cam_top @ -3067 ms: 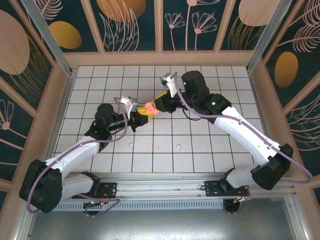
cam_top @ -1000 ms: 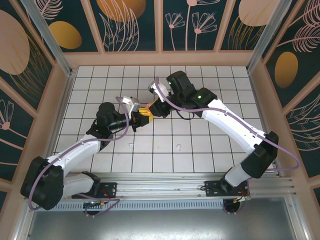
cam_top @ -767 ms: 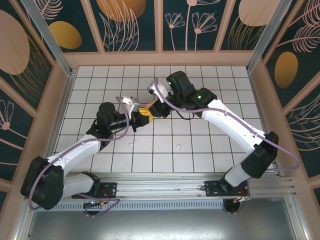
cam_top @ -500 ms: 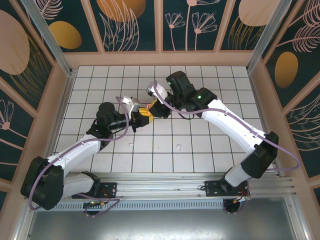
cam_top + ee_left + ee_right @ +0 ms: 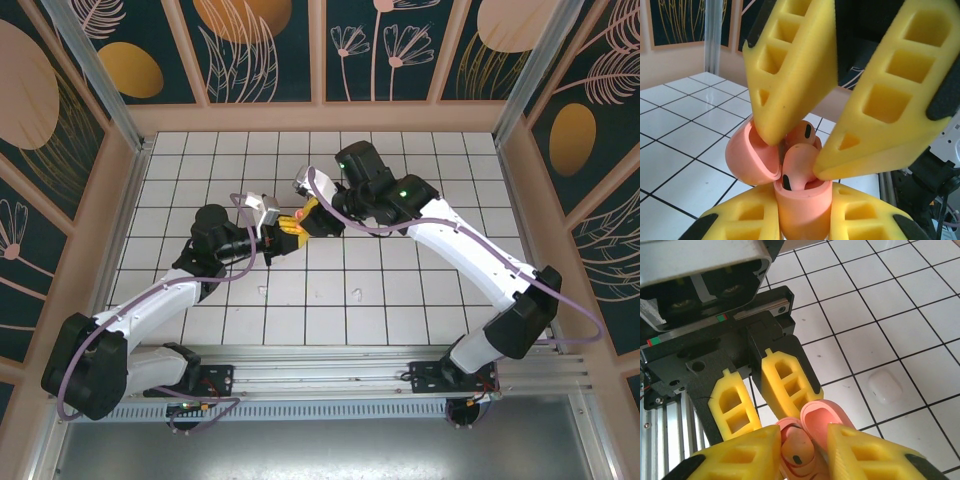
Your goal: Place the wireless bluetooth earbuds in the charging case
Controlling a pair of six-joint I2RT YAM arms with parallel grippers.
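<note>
My left gripper [image 5: 283, 232] is shut on the body of the salmon-pink charging case [image 5: 802, 205], held upright above the tiled floor with its lid [image 5: 747, 160] swung open to the left. Two pink earbuds sit in the case, a near one [image 5: 797, 167] and a far one [image 5: 802, 134]. My right gripper [image 5: 303, 218] hangs just over the case. Its yellow fingers [image 5: 890, 100] stand slightly apart, one on each side of the near earbud [image 5: 797, 452], and the lid [image 5: 822, 422] lies outside them. Small whitish blobs [image 5: 262, 291] [image 5: 355, 294] lie on the tiles in front.
A flat whitish blob rests on a tile above and to the right of the case in the right wrist view. Wooden walls [image 5: 320, 118] enclose the tiled floor [image 5: 420, 300]. Both arms meet near its middle.
The right gripper moved left onto the case over the last few seconds. In the last half second its fingers have parted a little around the earbud. The left arm has stayed still.
</note>
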